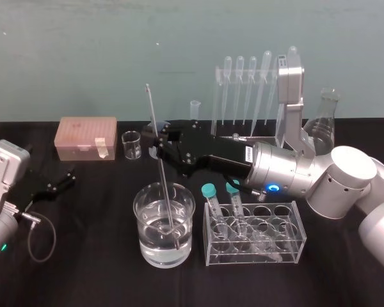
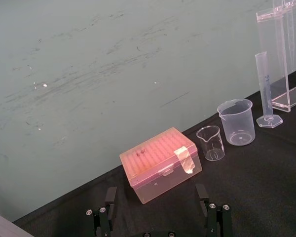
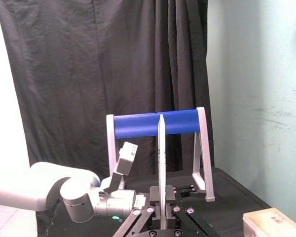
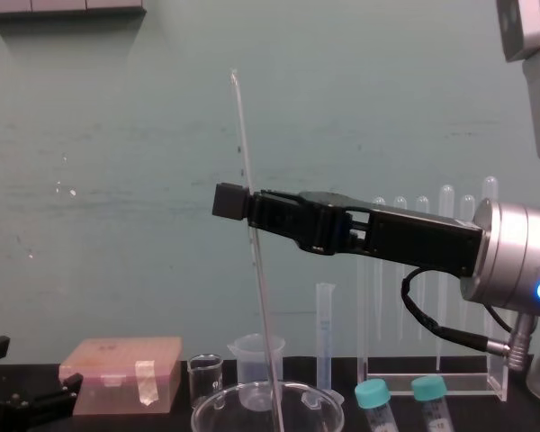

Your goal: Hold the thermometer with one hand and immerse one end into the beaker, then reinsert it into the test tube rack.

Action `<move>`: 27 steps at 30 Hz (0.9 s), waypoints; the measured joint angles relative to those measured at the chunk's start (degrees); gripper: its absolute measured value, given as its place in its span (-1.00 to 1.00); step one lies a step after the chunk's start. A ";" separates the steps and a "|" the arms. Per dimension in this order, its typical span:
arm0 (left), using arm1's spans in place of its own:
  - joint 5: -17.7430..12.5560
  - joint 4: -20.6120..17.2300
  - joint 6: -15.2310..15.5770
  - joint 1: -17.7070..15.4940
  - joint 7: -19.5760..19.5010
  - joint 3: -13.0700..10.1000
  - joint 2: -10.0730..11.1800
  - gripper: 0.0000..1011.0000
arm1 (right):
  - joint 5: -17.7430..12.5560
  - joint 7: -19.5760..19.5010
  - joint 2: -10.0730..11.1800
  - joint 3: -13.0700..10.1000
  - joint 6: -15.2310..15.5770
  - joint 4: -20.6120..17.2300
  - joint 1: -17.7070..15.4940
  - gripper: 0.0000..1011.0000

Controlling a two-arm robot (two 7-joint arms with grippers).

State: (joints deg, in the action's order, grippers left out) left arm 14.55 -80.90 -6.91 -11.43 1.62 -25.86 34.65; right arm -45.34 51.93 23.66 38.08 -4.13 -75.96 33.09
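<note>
Our right hand (image 1: 159, 146) is clamped on the thermometer (image 1: 162, 173) partway up, holding it nearly upright with a slight lean. The rod passes inside the rim of the beaker (image 1: 147, 240), and its lower end sits in the clear liquid near the bottom. A low rack of capped tubes (image 1: 255, 233) stands just beside the beaker's right, and bare bench (image 1: 89, 256) lies to its left. The test tube rack (image 4: 432, 387) stands behind, well apart. Our left hand (image 1: 57, 181) rests far left on the bench, fingers spread and empty.
</note>
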 joint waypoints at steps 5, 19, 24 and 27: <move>0.00 0.00 0.00 0.00 0.00 0.00 0.00 0.99 | 0.03 0.02 -0.12 0.02 -0.02 0.19 0.14 -0.89; 0.00 0.00 0.00 0.00 0.00 0.00 0.00 0.99 | 0.13 0.10 -0.19 0.07 -0.03 0.28 0.23 -0.89; 0.00 0.00 0.00 0.00 0.00 0.00 0.00 0.99 | 0.13 0.10 -0.11 0.07 -0.03 0.15 0.14 -0.89; 0.00 0.00 0.00 0.00 0.00 0.00 0.00 0.99 | 0.13 0.10 -0.09 0.07 -0.02 0.11 0.12 -0.89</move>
State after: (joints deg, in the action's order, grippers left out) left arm 14.55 -80.90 -6.91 -11.43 1.62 -25.86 34.65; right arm -45.22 52.02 23.57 38.15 -4.14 -75.85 33.20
